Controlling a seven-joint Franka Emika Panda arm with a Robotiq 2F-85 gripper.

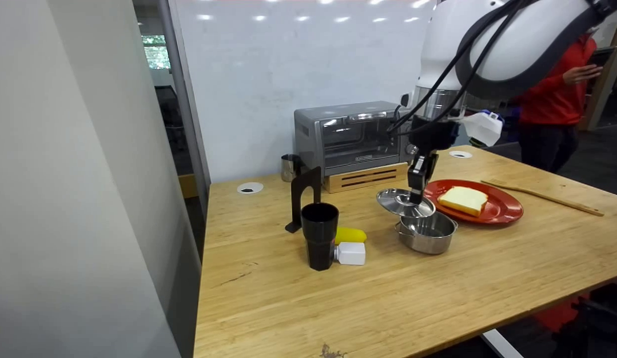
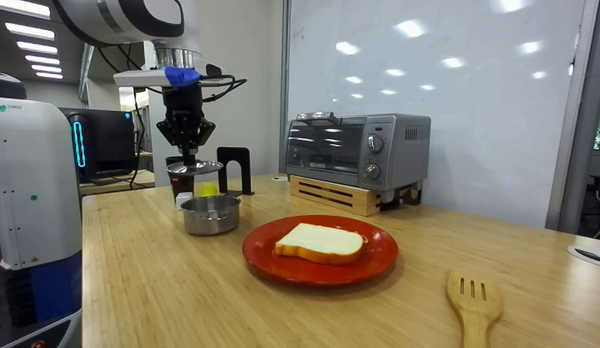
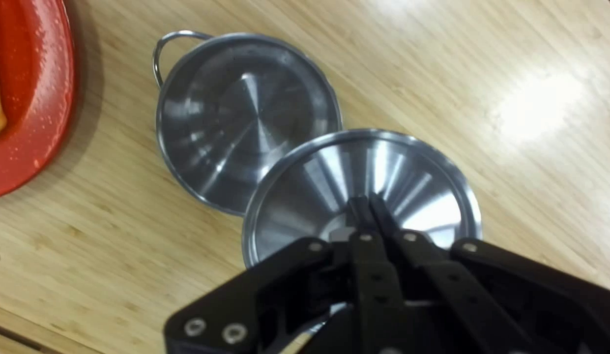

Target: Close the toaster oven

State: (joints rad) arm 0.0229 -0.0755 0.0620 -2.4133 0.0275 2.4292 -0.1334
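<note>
Toaster oven [image 2: 358, 150]: back of the table [image 2: 159, 290], raised on a slatted wooden stand [image 2: 361, 203], just before the whiteboard [image 2: 474, 96]. Glass door [image 2: 324, 147] appears up against the frame; with these reflections, can't rule out a slight gap. My reading: closing is done or nearly so, not the step in hand. Gripper [image 3: 366, 200] well apart from the oven, clamped on a shiny metal lid [image 2: 196, 167], which hangs above the pot [image 2: 211, 220], off-centre. Next, probably: shift the lid sideways over the pot, lower it level, let go. If the door wants a push, the gripper needs freeing first.
</note>
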